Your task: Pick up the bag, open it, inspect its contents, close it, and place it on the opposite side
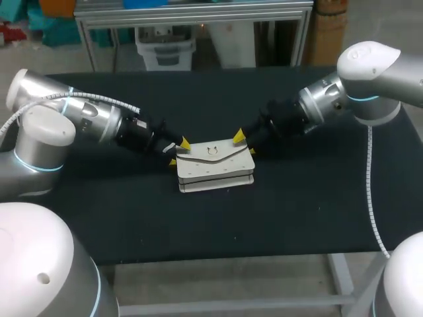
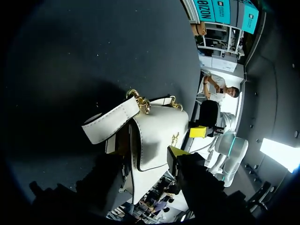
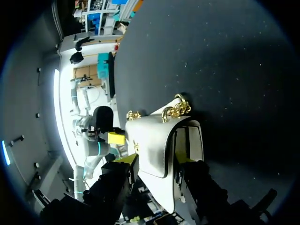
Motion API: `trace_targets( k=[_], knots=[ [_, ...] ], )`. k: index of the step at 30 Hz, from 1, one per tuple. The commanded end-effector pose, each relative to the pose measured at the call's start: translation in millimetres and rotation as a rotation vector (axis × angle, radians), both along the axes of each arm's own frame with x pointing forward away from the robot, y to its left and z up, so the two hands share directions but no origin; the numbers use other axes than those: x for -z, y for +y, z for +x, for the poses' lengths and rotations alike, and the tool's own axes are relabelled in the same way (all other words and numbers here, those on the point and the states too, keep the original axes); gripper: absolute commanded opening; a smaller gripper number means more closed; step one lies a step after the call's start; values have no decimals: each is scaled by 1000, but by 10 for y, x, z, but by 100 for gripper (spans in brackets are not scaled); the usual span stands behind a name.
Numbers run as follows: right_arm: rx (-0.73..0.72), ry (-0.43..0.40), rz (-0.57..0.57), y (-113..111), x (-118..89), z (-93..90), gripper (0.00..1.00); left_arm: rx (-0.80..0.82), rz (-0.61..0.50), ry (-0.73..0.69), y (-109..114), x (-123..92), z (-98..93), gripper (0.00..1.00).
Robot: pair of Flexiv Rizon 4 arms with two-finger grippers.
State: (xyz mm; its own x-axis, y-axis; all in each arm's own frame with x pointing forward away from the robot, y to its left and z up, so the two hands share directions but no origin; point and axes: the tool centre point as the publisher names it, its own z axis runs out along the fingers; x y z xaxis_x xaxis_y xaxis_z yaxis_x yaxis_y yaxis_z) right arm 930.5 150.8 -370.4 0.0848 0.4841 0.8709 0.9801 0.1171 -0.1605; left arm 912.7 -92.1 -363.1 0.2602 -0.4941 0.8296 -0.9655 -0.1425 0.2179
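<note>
A white flap bag with a gold ring clasp sits in the middle of the black table. My left gripper is closing on its left end and my right gripper on its right end. In the left wrist view the bag sits between the fingers of the left gripper, one yellow tip on the flap, and its white strap with gold chain links lies ahead. In the right wrist view both yellow tips of the right gripper are closing on the faces of the bag.
The dark tabletop stretches bare on both sides of the bag and toward the front edge. Both arms lie low over the table, coming in from its two sides.
</note>
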Motion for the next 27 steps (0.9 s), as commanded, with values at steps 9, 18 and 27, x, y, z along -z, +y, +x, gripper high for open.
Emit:
trace_targets(
  k=[9, 18, 27],
  knots=[
    [15, 29, 13, 47, 125, -50, 24, -40, -39, 3, -6, 123, 100, 0],
    [49, 23, 25, 51, 129, -57, 0, -43, -69, -19, -37, 145, 72, 0],
    [39, 3, 27, 29, 103, -65, 76, -8, -71, -61, -66, 111, 19, 53]
  ],
)
